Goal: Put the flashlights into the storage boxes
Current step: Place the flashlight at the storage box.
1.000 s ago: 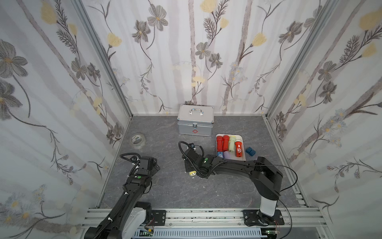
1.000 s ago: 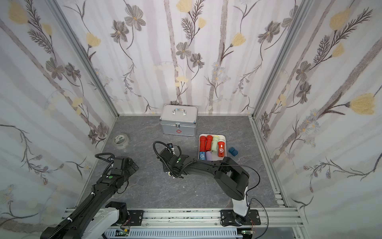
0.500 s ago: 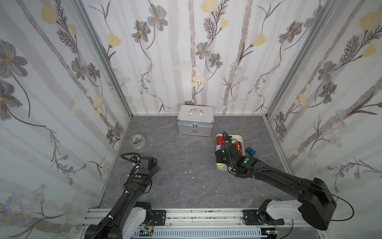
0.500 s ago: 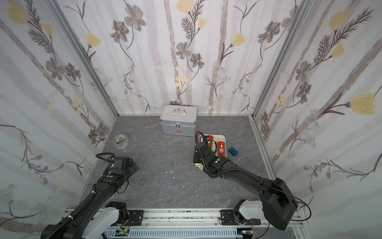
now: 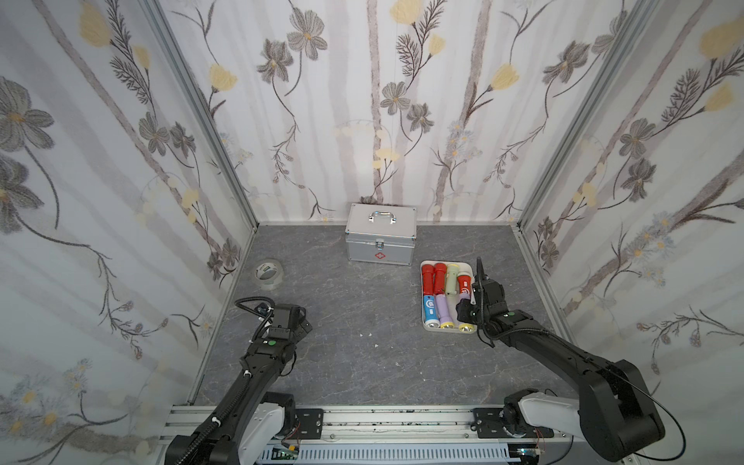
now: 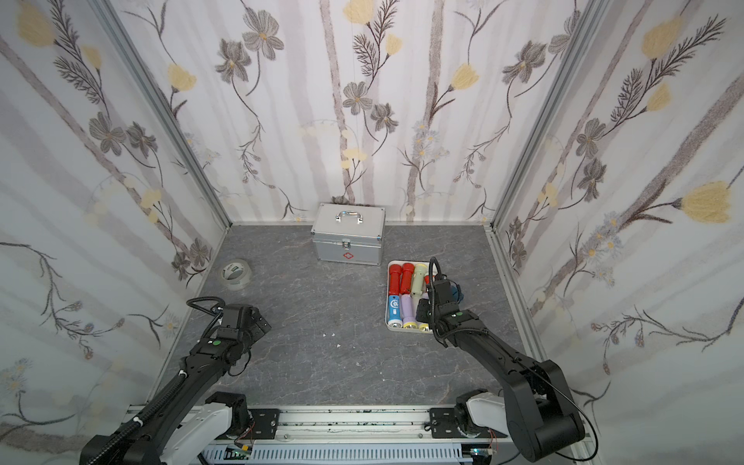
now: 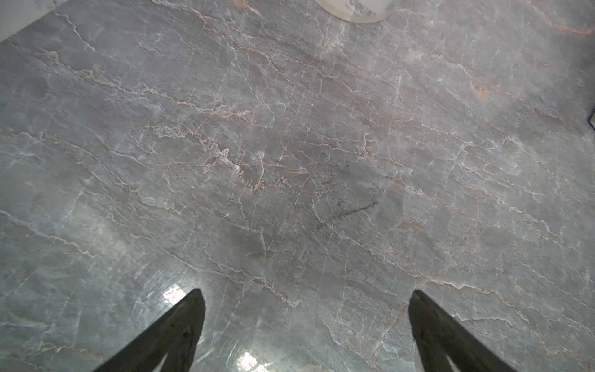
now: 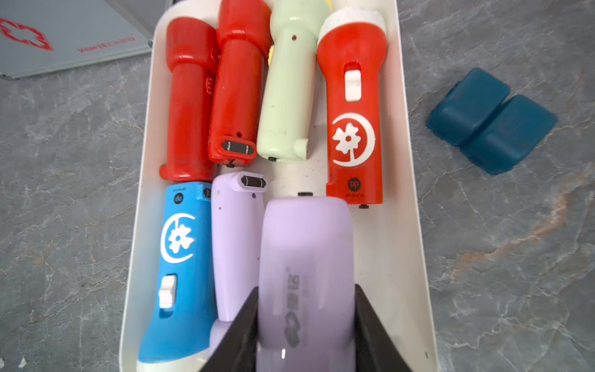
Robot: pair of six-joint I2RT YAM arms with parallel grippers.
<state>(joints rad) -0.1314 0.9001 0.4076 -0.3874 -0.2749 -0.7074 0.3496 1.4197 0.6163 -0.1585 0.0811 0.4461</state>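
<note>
The storage box is a shallow white tray at the right of the table. In it lie several flashlights: two plain red, a pale green one, a red one with a white emblem, a blue one and a lilac one. My right gripper is shut on a second lilac flashlight, held lengthwise over the tray's near right part. Whether it touches the tray floor I cannot tell. My left gripper hangs open over bare tabletop at the left.
A silver metal case with a red cross stands behind the tray. A roll of clear tape lies at the far left. A small dark blue block sits on the table just right of the tray. The walls stand close on three sides.
My right arm has swung from the middle of the table over to the tray, carrying the lilac flashlight. The left arm has stayed where it was.
</note>
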